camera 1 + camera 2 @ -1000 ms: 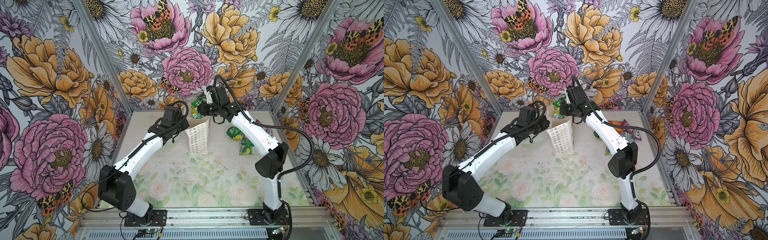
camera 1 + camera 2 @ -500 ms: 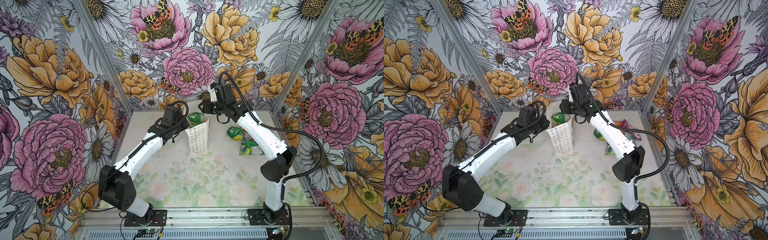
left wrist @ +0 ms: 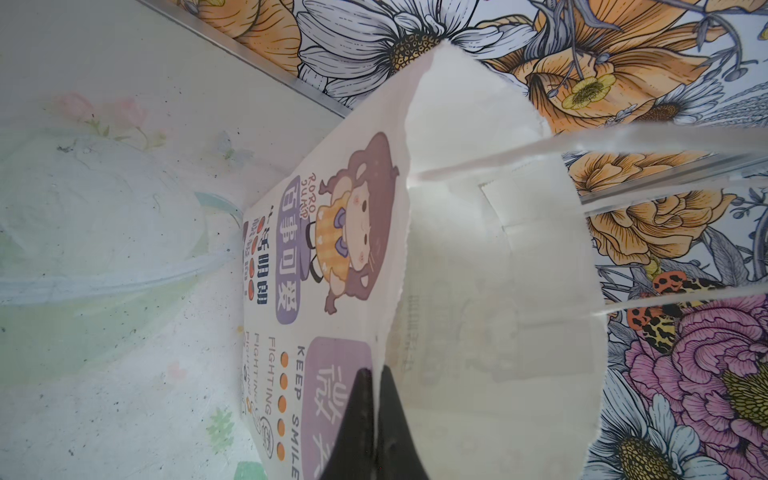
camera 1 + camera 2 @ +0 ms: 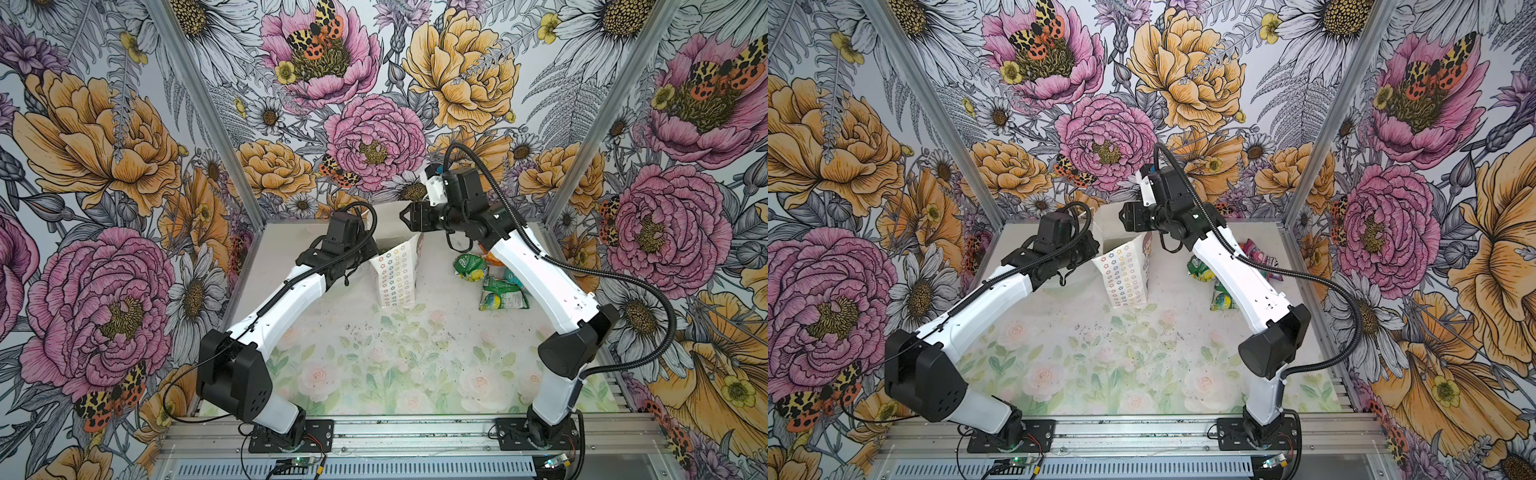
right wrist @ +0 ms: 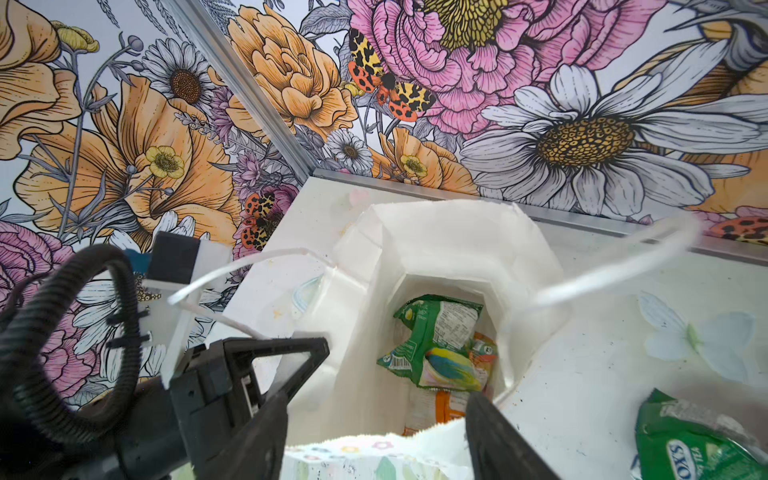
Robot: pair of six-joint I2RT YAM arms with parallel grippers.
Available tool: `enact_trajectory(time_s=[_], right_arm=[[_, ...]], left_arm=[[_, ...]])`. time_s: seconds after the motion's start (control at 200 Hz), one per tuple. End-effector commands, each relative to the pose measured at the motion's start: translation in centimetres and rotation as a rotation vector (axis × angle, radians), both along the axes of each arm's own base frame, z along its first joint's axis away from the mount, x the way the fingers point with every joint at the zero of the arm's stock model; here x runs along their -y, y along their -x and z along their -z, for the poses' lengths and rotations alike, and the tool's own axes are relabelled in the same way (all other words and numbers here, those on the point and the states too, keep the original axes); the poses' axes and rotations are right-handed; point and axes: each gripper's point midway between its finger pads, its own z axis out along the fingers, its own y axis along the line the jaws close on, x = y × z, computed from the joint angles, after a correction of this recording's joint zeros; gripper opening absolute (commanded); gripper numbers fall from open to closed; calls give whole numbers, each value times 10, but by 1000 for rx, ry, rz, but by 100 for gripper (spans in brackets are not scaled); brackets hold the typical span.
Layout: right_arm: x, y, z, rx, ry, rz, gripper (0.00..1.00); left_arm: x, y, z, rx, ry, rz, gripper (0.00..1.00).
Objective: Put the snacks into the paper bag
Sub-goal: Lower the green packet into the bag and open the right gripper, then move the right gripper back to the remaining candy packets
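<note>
The paper bag [image 4: 397, 274] [image 4: 1125, 279] stands upright near the back of the table [image 4: 374, 353]. Its long axis is vertical and its mouth points up. In both top views a narrow side with flower rings faces the front.

The left gripper [image 3: 377, 376] is pinched onto the bag's rim. In the left wrist view one dark finger [image 3: 357, 419] lies on the printed outer face and the other on the plain white inside, with the paper wall between them. Beyond these fingertips the rim runs on toward a string handle [image 3: 623, 145].

The right gripper [image 5: 378, 397] [image 4: 409, 218] hovers over the bag's mouth with its fingers [image 5: 494, 440] spread wide and nothing between them. Straight past the fingertips, at the bottom of the bag, lies a green packet [image 5: 436, 336] with its label side up. Its long axis points roughly away from the fingers toward the far wall. Under its near end, closer to the fingertips, an orange packet [image 5: 446, 409] shows.

Outside the bag, off to the side of the right fingers, a round green packet [image 4: 469, 266] [image 5: 685, 451] rests on the table. Just beside it lies a green-and-yellow packet [image 4: 503, 294], flat with its long axis across the table. Pink and dark packets [image 4: 1260, 257] lie well behind the right arm.
</note>
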Motion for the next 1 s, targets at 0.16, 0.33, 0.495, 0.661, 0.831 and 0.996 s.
enact_trajectory(time_s=[0.16,0.33,0.495,0.661,0.831,0.996], right_arm=[[74,25,0,30,95,134,72],[115,39,41,-81,105,235,74],[147,48,84,-185,127,362,80],[168,47,117,-273,134,462,89],[178,38,135,-343,114,510,95],[190,25,153,-415,85,596,100]], left_arm=[[-2,-5,-14,47,4,13,0],[-2,-6,-14,47,9,20,0],[0,-6,-14,48,13,25,0],[-1,-5,-15,52,15,24,0],[-1,-2,-14,50,15,25,0],[-3,-1,-14,50,15,18,0]])
